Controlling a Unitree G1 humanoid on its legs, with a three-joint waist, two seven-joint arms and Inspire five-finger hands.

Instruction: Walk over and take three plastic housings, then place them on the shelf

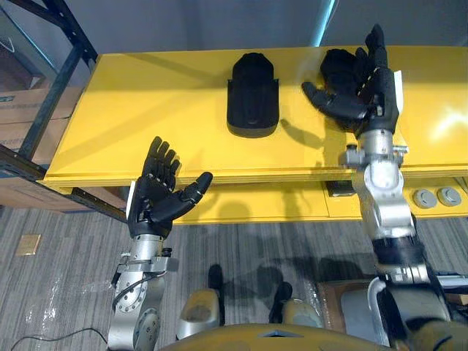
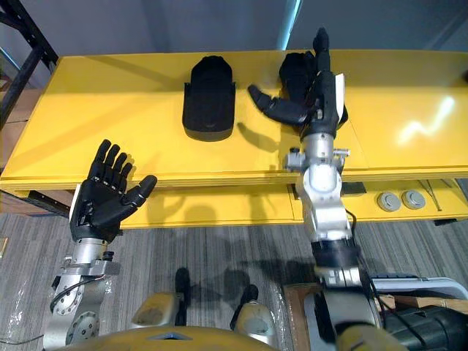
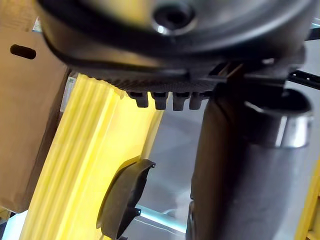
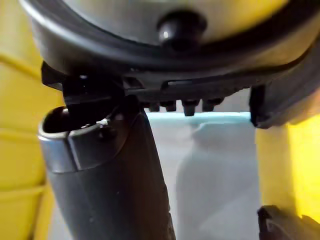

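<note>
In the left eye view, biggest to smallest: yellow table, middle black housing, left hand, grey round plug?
1. flat yellow table
2. middle black plastic housing and dark left hand: about alike, the hand being nearer
3. small grey round plug

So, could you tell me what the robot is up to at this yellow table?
The robot's right hand is stretched out open over a black plastic housing on the yellow table, not gripping it. A second black housing lies untouched mid-table. The left hand hovers open by the table's front edge, holding nothing.
</note>
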